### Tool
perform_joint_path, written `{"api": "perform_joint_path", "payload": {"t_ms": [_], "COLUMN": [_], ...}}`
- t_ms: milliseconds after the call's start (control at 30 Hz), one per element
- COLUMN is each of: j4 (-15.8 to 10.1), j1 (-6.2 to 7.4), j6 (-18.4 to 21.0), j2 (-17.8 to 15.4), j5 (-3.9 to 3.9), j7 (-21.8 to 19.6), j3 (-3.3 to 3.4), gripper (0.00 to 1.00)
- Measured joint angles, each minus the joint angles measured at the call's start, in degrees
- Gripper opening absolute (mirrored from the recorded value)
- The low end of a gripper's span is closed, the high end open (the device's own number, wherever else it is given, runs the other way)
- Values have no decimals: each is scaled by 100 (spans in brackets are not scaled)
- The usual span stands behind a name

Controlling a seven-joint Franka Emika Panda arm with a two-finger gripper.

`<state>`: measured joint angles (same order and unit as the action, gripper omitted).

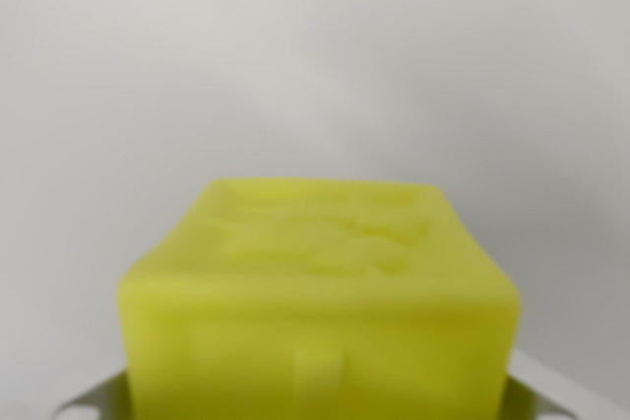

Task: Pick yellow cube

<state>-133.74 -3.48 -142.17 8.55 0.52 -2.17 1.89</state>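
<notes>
Wrist view shows the yellow cube (317, 307) filling the lower frame, seemingly clamped in the hand (320, 402); lift straight, squeezing evenly.

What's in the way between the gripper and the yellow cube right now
Nothing visible. The yellow cube fills the lower middle of the wrist view, close to the camera, with only plain pale surface around it. Pale parts show at the bottom corners; whether the gripper is open or shut cannot be told.

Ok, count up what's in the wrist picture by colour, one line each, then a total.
Yellow: 1, the yellow cube, blurred and close to the camera.
Pale grey-white: 2, pieces at the bottom edge either side of the cube, possibly claw parts, too cut off to tell.
Total: 3
</notes>
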Motion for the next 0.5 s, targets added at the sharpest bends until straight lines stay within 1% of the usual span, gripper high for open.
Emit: {"api": "perform_joint_path", "payload": {"t_ms": [500], "j4": [115], "j1": [-2], "j6": [531], "j2": [-417], "j5": [-25], "j7": [-17], "j3": [0], "gripper": [0]}}
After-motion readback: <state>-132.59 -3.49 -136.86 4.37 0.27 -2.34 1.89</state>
